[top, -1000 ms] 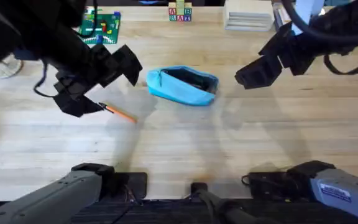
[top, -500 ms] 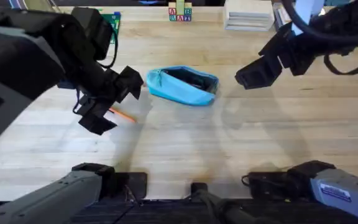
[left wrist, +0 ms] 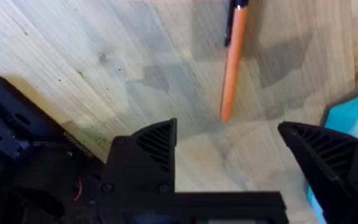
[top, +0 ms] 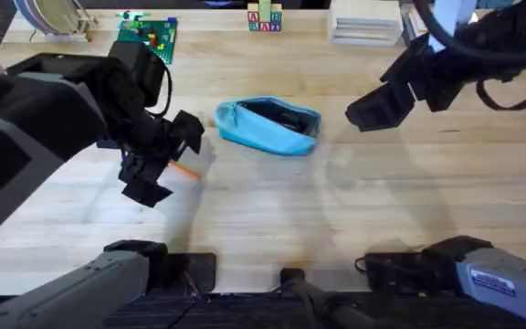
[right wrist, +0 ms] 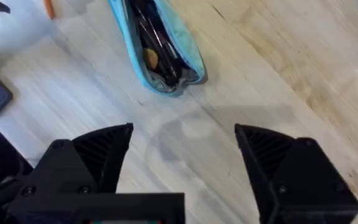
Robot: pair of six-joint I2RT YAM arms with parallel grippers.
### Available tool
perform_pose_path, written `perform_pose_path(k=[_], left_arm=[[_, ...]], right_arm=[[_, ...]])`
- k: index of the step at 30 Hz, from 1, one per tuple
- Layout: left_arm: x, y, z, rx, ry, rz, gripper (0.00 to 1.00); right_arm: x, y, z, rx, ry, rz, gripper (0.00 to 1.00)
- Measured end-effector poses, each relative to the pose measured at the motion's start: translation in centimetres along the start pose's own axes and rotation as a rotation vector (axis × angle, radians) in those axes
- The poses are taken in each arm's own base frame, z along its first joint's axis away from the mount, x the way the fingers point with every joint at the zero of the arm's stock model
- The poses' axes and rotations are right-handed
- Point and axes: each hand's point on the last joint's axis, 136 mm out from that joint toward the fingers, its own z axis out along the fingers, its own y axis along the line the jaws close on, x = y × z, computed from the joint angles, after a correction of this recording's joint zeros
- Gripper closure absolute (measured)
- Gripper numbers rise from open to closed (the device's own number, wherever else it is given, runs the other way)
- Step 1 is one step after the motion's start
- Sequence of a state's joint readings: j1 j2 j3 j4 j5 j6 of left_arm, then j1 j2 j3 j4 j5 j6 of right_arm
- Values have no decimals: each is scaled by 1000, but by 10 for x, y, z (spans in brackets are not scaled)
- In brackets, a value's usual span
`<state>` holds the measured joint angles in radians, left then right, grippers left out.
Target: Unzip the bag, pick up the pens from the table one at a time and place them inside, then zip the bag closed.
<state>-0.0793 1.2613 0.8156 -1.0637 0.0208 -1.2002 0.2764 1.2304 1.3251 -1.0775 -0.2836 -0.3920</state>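
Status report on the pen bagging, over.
Left hand open, empty, over the orange pen on the table. Right hand open, empty, near the bag. Bag unzipped. Nothing in the way.

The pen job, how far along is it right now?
Done: the bag lies unzipped on the table, and something dark already lies inside it, possibly the black pen. In hand: the left gripper, jaws open, hangs over the orange pen, which is not yet gripped. Left: bag that pen and zip up. The right gripper hangs open beside the bag.
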Motion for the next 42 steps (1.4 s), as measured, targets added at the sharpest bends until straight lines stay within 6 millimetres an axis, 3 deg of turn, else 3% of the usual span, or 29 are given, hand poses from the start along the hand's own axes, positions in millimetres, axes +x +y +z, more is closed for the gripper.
perform_pose_path(k=[10, 25, 32, 34, 42], left_arm=[[-13, -6, 4, 29, -52, -22, 8], [-17, -5, 35, -56, -35, -23, 8], [-17, -6, 36, -62, -31, -23, 3], [-17, -7, 36, -60, -31, -24, 49], [-18, -8, 36, -61, -33, -27, 600]], right_arm=[[0, 0, 0, 0, 0, 0, 4], [0, 0, 0, 0, 1, 1, 4], [0, 0, 0, 0, 0, 2, 4], [0, 0, 0, 0, 1, 3, 4], [0, 0, 0, 0, 0, 3, 4]])
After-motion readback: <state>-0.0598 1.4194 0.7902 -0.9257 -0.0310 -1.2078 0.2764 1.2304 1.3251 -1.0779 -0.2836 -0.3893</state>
